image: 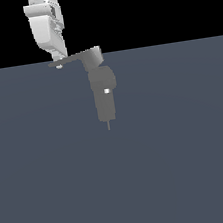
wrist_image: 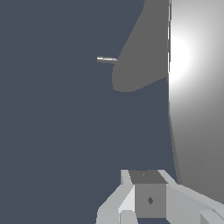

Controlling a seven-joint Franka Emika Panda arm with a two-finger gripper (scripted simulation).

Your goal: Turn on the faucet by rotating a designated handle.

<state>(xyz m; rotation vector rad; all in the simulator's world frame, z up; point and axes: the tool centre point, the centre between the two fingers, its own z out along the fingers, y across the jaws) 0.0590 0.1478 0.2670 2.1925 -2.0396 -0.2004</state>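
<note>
The faucet is a matte grey upright body with a tiny white dot and a thin pin at its lower tip. On its top sits a wedge block, from which the handle, a thin flat grey lever, reaches toward the exterior view's left. My glossy white gripper comes down from above and its tip touches the lever's far end. In the wrist view the faucet with its pin lies ahead. A broad, brightly lit grey surface, the handle, runs alongside my gripper. The fingers sit together with no gap showing.
A plain blue-grey floor stretches all around the faucet, with a black background beyond its far edge. No other objects are in view.
</note>
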